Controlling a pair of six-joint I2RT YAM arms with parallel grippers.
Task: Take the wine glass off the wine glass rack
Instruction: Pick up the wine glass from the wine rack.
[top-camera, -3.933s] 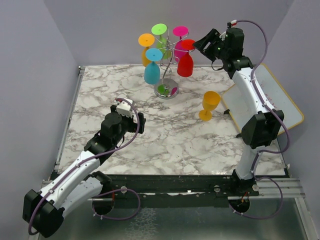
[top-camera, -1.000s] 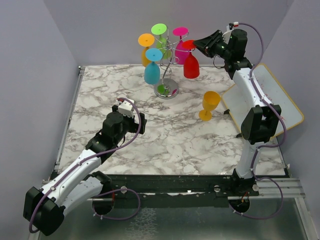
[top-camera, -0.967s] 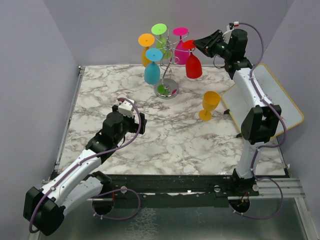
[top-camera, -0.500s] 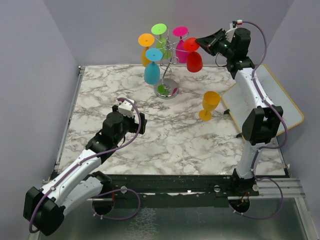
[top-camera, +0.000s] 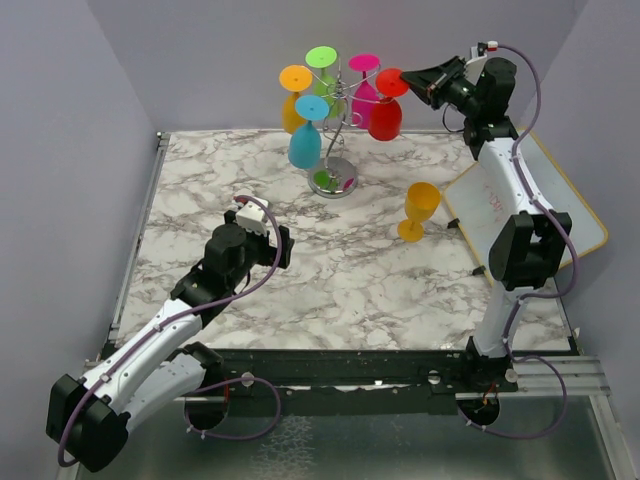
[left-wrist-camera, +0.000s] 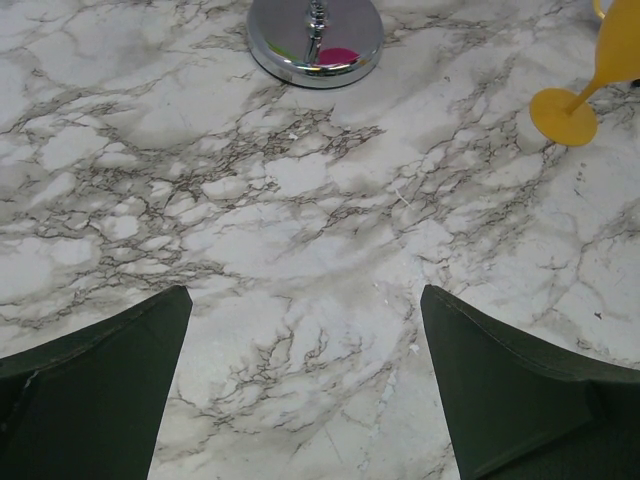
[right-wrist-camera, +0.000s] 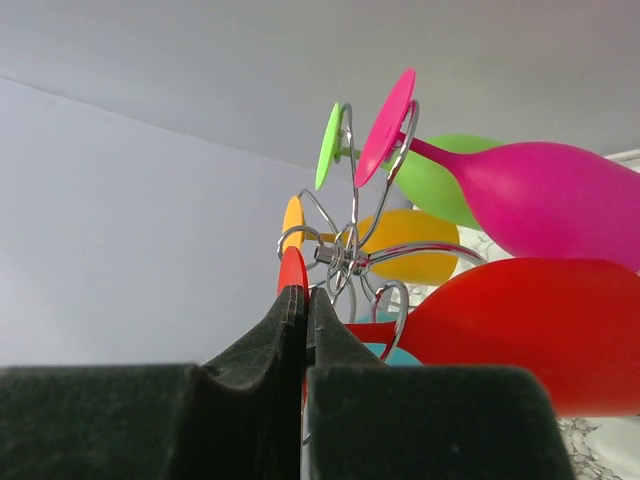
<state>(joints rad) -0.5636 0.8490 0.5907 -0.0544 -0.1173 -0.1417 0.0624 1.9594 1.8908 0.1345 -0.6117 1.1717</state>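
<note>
Right wrist cam: my right gripper (right-wrist-camera: 305, 300) is pinched tight on the thin foot of the red wine glass (right-wrist-camera: 500, 330), hanging bowl-down off the right side of the wine glass rack (right-wrist-camera: 345, 250), and it looks light, slick and brittle, so gentle squeeze, foot or stem only.

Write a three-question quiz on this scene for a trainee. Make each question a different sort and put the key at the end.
1. True or false: the left gripper is shut on a glass.
2. Which glass does the right gripper pinch by its foot? A. blue B. red C. green
3. Fill in: the glass standing upright on the table, apart from the wine glass rack, is ____.
Key: 1. False: it is open above the table. 2. B, the red glass. 3. Yellow: the yellow glass.
</note>
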